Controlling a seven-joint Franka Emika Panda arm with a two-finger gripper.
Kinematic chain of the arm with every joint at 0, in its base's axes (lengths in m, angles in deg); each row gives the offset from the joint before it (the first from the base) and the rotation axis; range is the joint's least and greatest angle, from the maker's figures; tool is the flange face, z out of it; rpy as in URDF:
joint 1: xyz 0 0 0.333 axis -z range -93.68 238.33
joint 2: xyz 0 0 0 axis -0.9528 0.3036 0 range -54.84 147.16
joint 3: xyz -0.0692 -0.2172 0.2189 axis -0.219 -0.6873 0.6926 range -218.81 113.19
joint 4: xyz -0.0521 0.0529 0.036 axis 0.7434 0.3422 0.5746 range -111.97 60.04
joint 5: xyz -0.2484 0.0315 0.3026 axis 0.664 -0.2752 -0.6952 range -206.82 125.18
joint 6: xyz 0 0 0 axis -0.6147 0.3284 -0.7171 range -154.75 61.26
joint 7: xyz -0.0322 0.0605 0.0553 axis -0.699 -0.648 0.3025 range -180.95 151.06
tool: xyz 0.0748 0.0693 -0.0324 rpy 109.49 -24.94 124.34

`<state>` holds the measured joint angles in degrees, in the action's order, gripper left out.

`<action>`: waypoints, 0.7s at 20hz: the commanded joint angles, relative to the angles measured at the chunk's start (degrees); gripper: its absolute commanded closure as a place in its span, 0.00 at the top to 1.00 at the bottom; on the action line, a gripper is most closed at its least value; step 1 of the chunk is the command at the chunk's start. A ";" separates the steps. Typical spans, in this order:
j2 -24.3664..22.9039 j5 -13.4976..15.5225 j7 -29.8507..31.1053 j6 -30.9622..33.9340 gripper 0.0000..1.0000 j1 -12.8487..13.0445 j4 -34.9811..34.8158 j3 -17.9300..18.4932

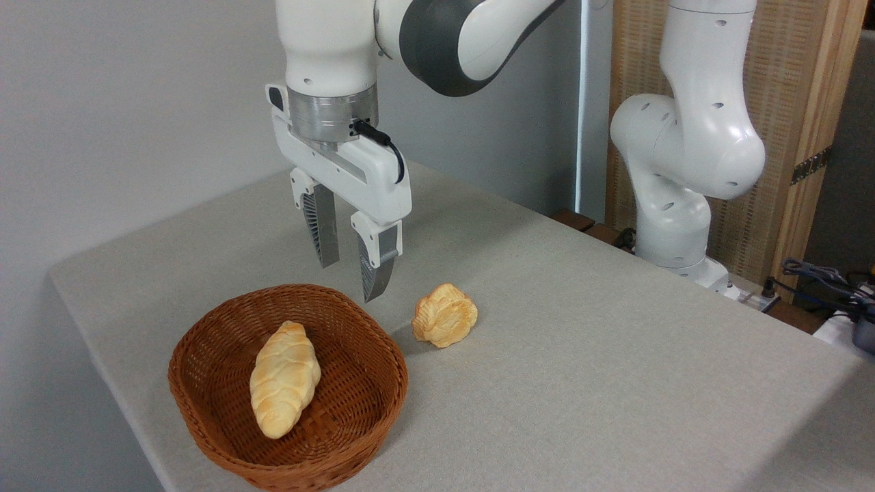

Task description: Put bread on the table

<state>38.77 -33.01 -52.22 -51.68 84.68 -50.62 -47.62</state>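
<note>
One fixed camera looks down across the table (581, 383) from its front corner.

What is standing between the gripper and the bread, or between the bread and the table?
Nothing visible blocks the gripper: it hangs open above the far rim of the basket, and the bread lies uncovered inside. On the way out, only the basket's wall stands between the bread and the table. A bun lies on the table right of the basket.

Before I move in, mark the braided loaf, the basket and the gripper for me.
bread (284, 379): fixed camera, middle of its braided top.
wicker basket (374, 345): fixed camera, right side of its rim.
gripper (348, 263): fixed camera, gap between its open fingertips, above the basket's far rim.
</note>
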 commanded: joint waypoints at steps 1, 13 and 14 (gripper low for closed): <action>0.01 0.54 0.62 0.49 1.00 0.13 0.48 0.52; 0.09 0.97 0.98 0.57 1.00 0.13 0.39 0.52; 0.09 1.06 2.46 0.57 1.00 0.13 0.39 0.52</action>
<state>38.81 -33.01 -52.18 -51.63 84.63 -50.62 -47.45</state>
